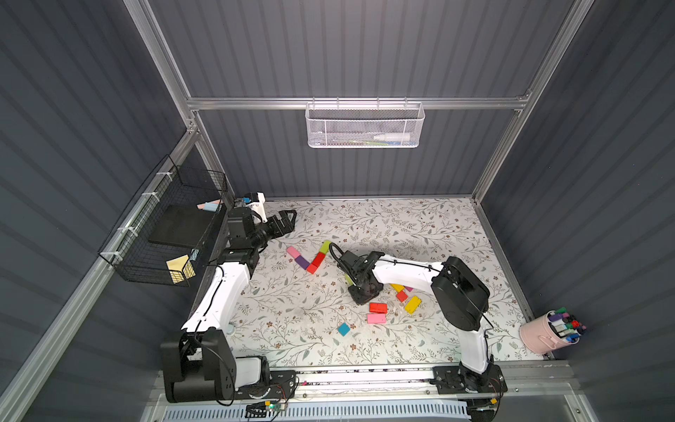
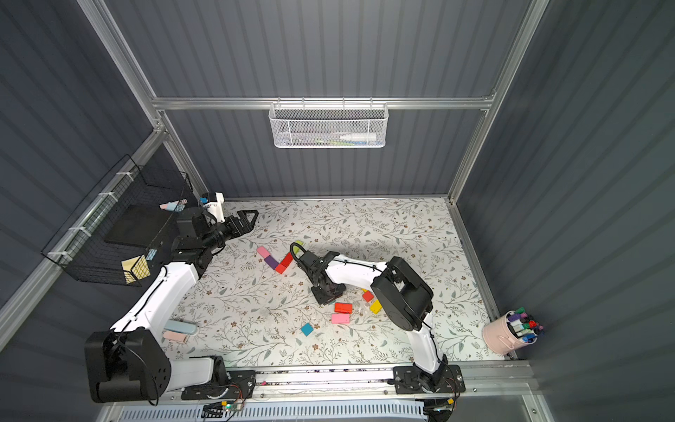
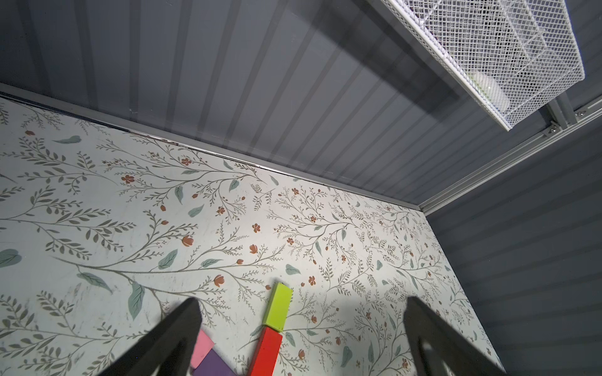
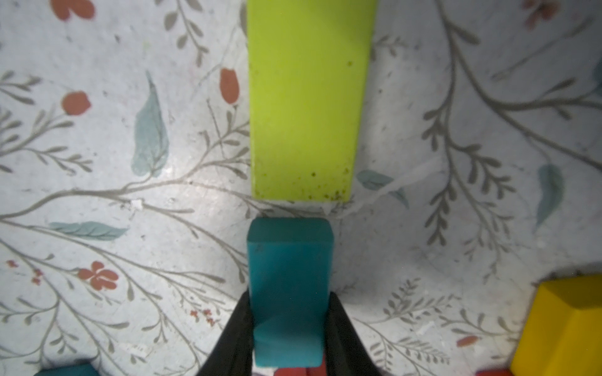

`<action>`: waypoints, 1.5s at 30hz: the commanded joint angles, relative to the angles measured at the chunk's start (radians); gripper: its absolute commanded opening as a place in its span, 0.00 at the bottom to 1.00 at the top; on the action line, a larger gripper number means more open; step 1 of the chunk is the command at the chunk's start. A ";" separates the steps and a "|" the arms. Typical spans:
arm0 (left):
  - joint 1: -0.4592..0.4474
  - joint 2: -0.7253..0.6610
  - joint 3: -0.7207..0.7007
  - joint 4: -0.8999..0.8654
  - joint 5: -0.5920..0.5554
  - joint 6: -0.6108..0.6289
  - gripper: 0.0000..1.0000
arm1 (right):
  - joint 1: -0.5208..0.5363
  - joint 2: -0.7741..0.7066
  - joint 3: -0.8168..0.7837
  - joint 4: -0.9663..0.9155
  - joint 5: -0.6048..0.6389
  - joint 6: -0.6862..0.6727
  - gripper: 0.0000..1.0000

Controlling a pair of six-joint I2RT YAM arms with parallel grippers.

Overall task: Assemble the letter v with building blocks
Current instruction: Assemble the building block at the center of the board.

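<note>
We see the right claw (image 4: 290, 306) clamped on a teal block (image 4: 290, 260), gripping its two long sides. Just past the end of that block, a loose lime block (image 4: 306, 97) lies flat on the flowered bench (image 4: 97, 162), with a thin strip of bench between the two. We cannot tell whether the teal block touches the bench.

In both top views this claw points down near the middle of the bench. The left claw (image 1: 288, 220) is spread wide and holds nothing. It hangs near the back left corner, well apart from the blocks.

Between the two claws lies a partly built V. A pink block (image 1: 293, 251) and a purple block (image 1: 302, 261) form one stroke. A short red block (image 1: 311, 269) sits at the corner. A long red block (image 1: 318, 259) and a second lime block (image 1: 324, 246) form the other stroke.

Closer to the front, a spare red block (image 1: 378, 307) and a spare pink block (image 1: 376, 319) lie side by side. A square teal block (image 1: 343, 329) sits near them and a yellow block (image 1: 412, 304) lies by the right arm.
</note>
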 commanded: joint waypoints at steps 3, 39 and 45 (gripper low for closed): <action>0.008 -0.016 -0.010 0.003 0.012 0.023 1.00 | 0.000 0.070 -0.029 0.022 0.033 0.006 0.09; 0.009 -0.006 -0.011 0.001 0.014 0.030 0.99 | -0.016 0.094 -0.009 0.003 0.062 -0.009 0.31; 0.009 -0.001 -0.010 0.000 0.017 0.036 1.00 | -0.017 0.052 -0.016 0.027 0.071 0.000 0.72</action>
